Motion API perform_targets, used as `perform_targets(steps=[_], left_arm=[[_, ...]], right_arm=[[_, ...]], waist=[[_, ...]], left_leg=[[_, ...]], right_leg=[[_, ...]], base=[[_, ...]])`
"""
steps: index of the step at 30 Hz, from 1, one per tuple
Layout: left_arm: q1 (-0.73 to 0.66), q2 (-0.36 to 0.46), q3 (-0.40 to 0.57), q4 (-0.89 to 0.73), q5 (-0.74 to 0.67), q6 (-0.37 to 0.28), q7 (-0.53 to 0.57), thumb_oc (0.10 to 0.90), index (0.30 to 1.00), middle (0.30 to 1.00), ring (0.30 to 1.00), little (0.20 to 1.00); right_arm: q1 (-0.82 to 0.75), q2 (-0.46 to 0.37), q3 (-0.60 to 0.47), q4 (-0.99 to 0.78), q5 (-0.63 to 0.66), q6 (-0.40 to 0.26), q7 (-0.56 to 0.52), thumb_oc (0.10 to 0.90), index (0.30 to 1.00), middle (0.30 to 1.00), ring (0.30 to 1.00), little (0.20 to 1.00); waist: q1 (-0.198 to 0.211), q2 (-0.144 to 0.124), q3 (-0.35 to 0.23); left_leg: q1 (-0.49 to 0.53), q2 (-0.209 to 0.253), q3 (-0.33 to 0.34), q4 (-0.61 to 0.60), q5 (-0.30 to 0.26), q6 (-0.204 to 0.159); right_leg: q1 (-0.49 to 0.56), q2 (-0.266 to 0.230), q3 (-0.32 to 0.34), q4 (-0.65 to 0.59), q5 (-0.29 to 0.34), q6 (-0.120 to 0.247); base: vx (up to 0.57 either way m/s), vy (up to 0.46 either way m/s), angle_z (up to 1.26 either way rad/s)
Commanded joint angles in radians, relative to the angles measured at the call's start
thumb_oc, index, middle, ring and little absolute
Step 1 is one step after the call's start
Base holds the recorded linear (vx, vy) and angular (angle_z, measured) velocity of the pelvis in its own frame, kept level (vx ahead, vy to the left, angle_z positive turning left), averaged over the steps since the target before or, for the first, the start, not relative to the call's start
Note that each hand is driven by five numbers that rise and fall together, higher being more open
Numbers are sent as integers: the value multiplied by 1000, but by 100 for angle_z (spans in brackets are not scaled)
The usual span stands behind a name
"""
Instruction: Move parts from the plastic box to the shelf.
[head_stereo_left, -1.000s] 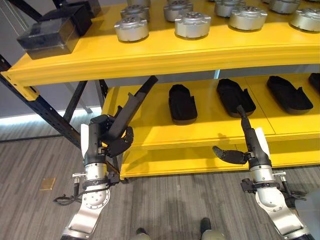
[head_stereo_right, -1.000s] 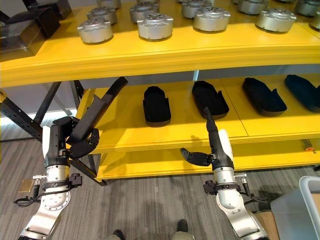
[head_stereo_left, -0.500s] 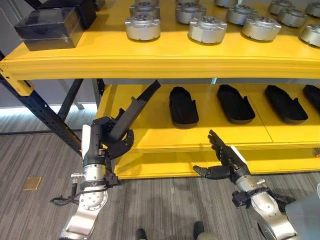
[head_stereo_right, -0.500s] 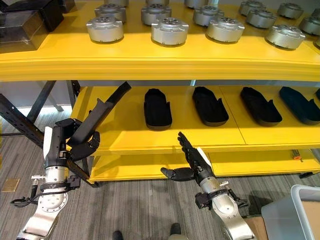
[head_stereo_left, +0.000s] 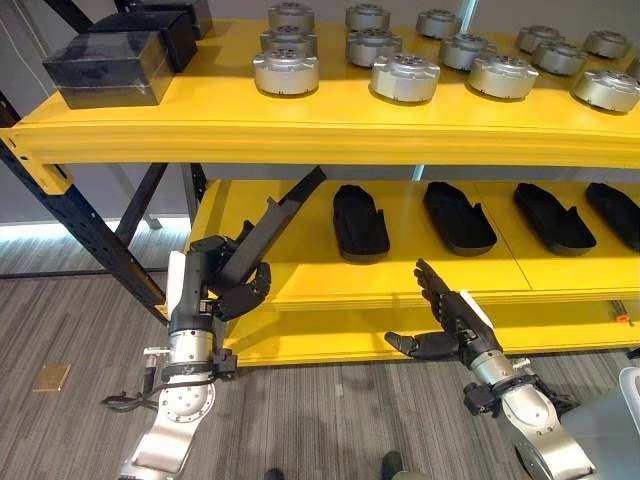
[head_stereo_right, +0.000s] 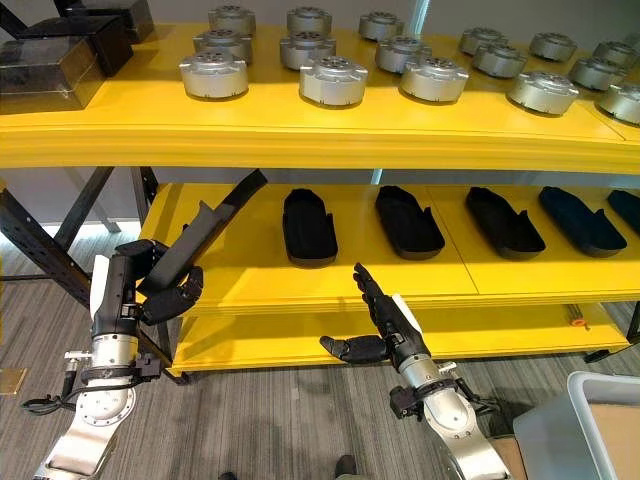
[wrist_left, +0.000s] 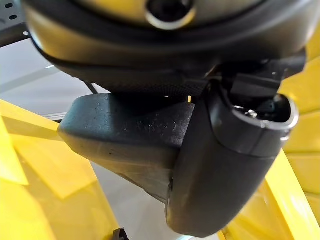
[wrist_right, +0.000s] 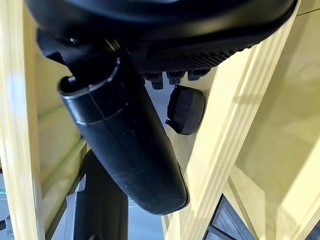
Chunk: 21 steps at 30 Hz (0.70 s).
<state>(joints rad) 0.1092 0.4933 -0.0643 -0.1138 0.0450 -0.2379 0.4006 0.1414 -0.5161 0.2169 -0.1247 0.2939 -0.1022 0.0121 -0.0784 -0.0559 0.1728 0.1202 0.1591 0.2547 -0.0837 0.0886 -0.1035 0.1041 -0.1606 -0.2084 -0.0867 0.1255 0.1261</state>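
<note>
Yellow shelf (head_stereo_left: 330, 135) behind; left hand (head_stereo_left: 225, 285) clamps long black angled part (head_stereo_left: 275, 220); right hand (head_stereo_left: 450, 320) fingers spread.

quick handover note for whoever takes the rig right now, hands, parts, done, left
Left hand: shut on a long black part, held tilted with its upper end at the left end of the middle shelf.
Right hand: open, holding nothing, in front of the middle shelf's front edge.
Done: black parts lie in a row on the middle shelf; silver round parts sit on the top shelf.
Left: set the held part down on the middle shelf, probably at the bare left end. The plastic box stands at the robot's lower right; contents can't be judged.
</note>
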Motion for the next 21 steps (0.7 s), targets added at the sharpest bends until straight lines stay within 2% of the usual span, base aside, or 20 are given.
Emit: perform_targets(steps=[1, 21], left_arm=[[-91, 75, 66, -50, 81, -33, -186, 400, 300, 300, 300, 300], [-74, 81, 75, -58, 75, -28, -171, 400, 300, 300, 300, 300]], right_arm=[[-153, -4, -125, -42, -84, -153, -47, 900, 1000, 1000, 1000, 1000], [-145, -13, -123, -32, -96, -137, -44, 900, 1000, 1000, 1000, 1000]], waist=[[24, 44, -51], [31, 47, -48]], left_leg=[[41, 41, 128, -4, -45, -9], [37, 43, 124, -4, -42, -14]], right_leg=[[47, -28, -161, 17, -68, 54], [48, -29, -174, 8, -61, 55]], base=[[-17, -12, -5], [-2, -1, 1]])
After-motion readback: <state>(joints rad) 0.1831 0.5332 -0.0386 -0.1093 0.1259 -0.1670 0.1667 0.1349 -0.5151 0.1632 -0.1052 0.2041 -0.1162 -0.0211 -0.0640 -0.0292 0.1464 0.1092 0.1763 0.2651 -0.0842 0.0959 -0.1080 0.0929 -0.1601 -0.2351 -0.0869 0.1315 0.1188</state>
